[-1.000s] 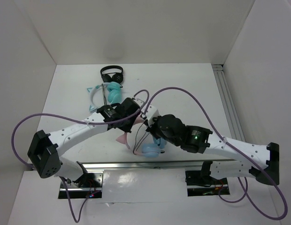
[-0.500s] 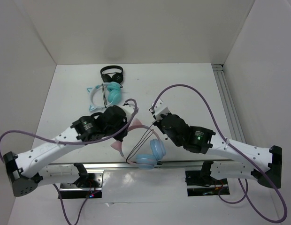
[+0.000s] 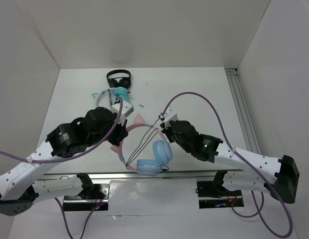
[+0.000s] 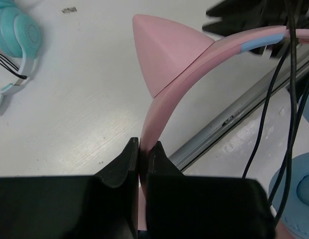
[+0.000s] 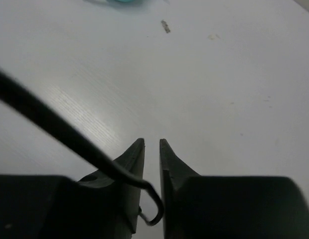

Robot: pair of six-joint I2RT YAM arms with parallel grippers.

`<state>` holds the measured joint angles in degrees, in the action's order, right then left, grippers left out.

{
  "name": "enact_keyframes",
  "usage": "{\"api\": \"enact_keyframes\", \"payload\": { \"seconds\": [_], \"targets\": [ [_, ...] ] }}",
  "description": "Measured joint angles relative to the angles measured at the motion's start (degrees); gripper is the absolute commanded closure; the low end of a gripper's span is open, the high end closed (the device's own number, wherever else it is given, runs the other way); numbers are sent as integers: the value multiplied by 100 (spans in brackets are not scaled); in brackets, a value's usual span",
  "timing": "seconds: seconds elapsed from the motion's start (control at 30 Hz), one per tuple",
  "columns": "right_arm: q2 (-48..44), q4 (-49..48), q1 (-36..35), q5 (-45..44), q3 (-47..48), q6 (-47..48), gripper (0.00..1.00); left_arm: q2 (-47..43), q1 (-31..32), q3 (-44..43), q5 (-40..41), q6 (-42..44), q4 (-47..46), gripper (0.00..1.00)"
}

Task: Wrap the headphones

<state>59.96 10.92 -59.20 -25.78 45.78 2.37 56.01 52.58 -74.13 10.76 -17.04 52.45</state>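
Left fingers (image 4: 122, 164) are clamped tight on the pink headband (image 4: 164, 99) of the headphones (image 3: 162, 151), just below a cat ear (image 4: 167, 55). The band rises straight out of the left gripper (image 4: 142, 147). Over on the right gripper (image 5: 150, 144), fingers are slightly open around the thin black cable (image 5: 55, 127), which crosses one finger and hooks into the slit. The headphones hang above the middle of the table (image 3: 194, 94), between both grippers, blue cups toward the near rail (image 3: 194, 173).
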Motion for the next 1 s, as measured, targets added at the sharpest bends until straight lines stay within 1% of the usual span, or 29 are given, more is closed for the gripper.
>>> {"api": "enact_keyframes", "payload": {
  "seconds": [0.1, 0.13, 0.2, 0.23, 0.3, 0.43, 0.5, 0.57, 0.6, 0.63, 0.67, 0.73, 0.83, 0.9, 1.0],
  "targets": [
    [2, -505, 44, 509, -413, -63, 70, -26, 37, -197, 258, -144, -70, 100],
    [2, -643, 48, 678, -533, -98, 78, -55, 44, -219, 337, -205, -118, 100],
    [11, -1001, 74, 992, -756, -146, 90, -129, 48, -221, 481, -297, -166, 100],
    [26, -1174, 92, 1139, -833, -192, 95, -166, 48, -221, 566, -334, -168, 100],
    [81, -1563, 177, 1394, -946, -278, 100, -203, 50, -221, 721, -422, -162, 100],
    [151, -2288, 446, 1821, -1189, -490, 100, -210, 50, -219, 1005, -592, -164, 100],
    [168, -2608, 612, 2186, -1316, -616, 98, -216, 50, -208, 1141, -708, -166, 100],
    [170, -2944, 793, 2629, -1469, -752, 87, -264, 55, -127, 1296, -857, -212, 100],
    [192, -3174, 907, 3005, -1556, -837, 83, -337, 57, -11, 1384, -920, -308, 100],
    [227, -3316, 994, 3294, -1602, -920, 80, -402, 57, 74, 1447, -1003, -354, 100],
    [289, -3467, 1071, 3609, -1639, -988, 78, -492, 57, 208, 1506, -1047, -468, 100],
    [479, -3777, 1191, 4240, -1670, -1143, 78, -719, 57, 522, 1567, -1152, -708, 100],
    [776, -4151, 1246, 5003, -1676, -1392, 69, -863, 57, 802, 1606, -1202, -966, 100],
    [909, -4341, 1261, 5379, -1687, -1530, 63, -804, 59, 848, 1620, -1239, -1102, 100],
    [1071, -4734, 1276, 5803, -1729, -1766, 58, -686, 63, 929, 1639, -1314, -1373, 100]
  ]
}}
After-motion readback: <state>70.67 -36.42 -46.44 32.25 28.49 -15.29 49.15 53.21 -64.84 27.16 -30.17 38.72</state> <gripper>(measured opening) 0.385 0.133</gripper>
